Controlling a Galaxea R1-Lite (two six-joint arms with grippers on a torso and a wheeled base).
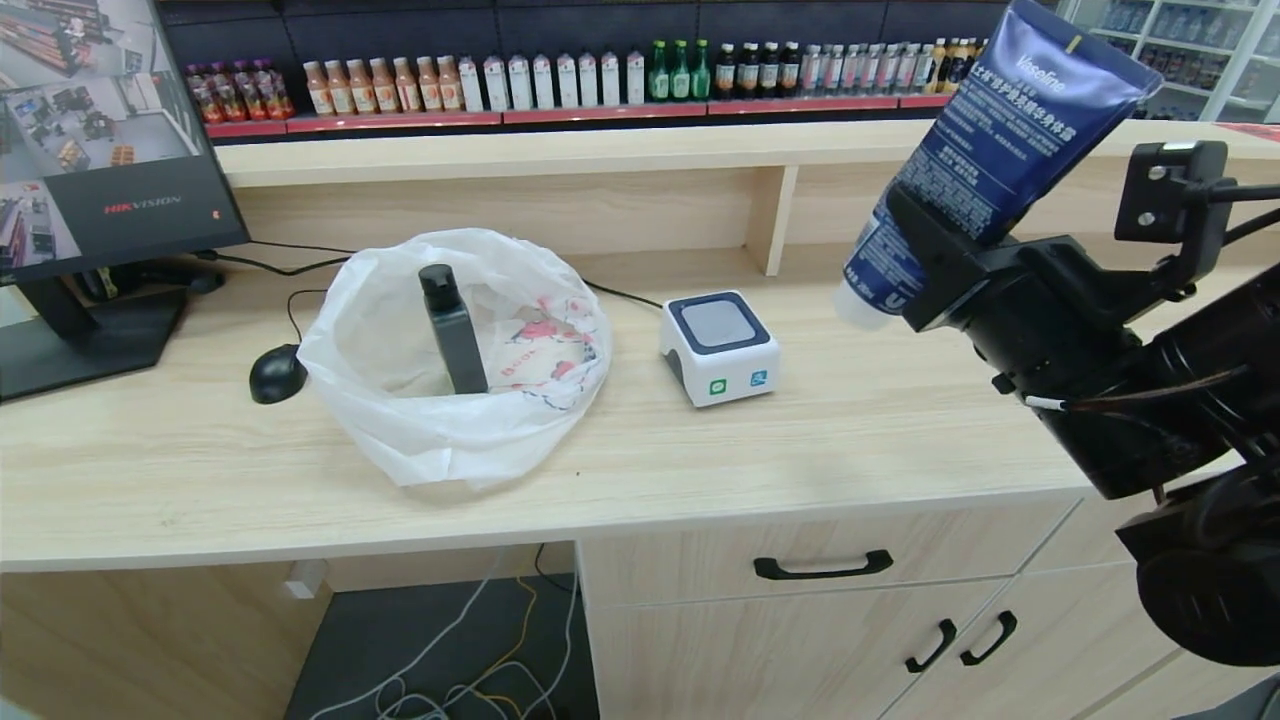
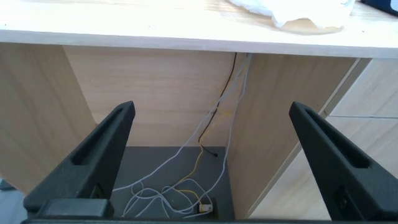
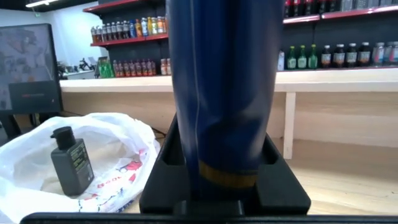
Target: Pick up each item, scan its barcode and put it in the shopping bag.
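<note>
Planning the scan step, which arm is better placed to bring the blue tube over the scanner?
Right: the right claw grips the blue tube, raised near the scanner; the left claw sits open below the countertop.

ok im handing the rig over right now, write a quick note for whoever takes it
Right gripper: fingers shut on the blue tube, held tilted in the air, cap end down, right of the scanner.
Left gripper: open, holding nothing, low in front of the counter.
Done: the dark bottle stands upright in the shopping bag, which sits left of the scanner.
Left: I cannot tell whether the tube has been scanned. Pass its barcode over the scanner, then put it in the bag.
</note>
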